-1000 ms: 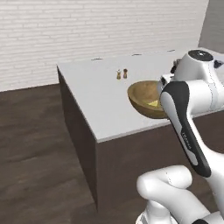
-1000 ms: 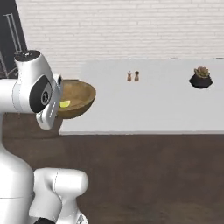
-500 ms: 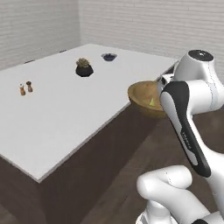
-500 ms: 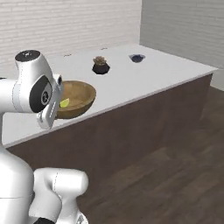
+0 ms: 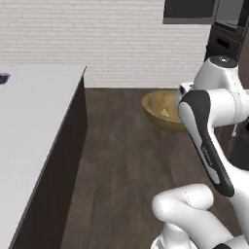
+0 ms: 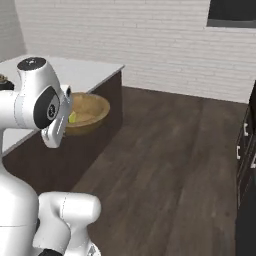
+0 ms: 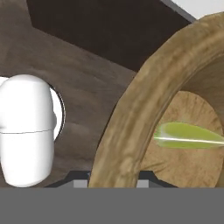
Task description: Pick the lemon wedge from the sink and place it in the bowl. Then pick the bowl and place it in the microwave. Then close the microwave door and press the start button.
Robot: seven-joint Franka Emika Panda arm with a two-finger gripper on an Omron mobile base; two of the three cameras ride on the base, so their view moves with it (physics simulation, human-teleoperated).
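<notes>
Hand view, nearest: end effector [image 7: 114, 174] closed on the near rim of the bowl [image 7: 131, 113], one finger each side of the wall; tips mostly hidden at the frame bottom. Rim runs up and to the right across frame. Lemon wedge [image 7: 189, 135] lies inside the bowl on the golden-tan bottom, yellow-green w/ a pale edge line. Dark wood floor [image 7: 83, 92] past the rim.

L base view: bowl [image 5: 163, 111] held up in the air off the arm's wrist, over the floor [image 5: 124, 160], not resting on anything. Wedge [image 5: 165, 113] visible as a small yellow-green fleck inside, low on the far wall. Bowl roughly level, slight tilt toward the camera. White desk [image 5: 29, 121] to the left, well apart from the bowl; its dark side panel faces the floor. Small dark item at the desk's far left edge, too small to ID.

R base view: bowl [image 6: 90, 112] sits just past the wrist, wedge [image 6: 72, 117] inside nr the arm side. Desk [image 6: 85, 75] corner behind the bowl in this angle.

Far: white brick wall [image 6: 125, 40] across the back. Dark cabinet fronts [image 5: 228, 39] upper right in L view; contents not resolvable.
</notes>
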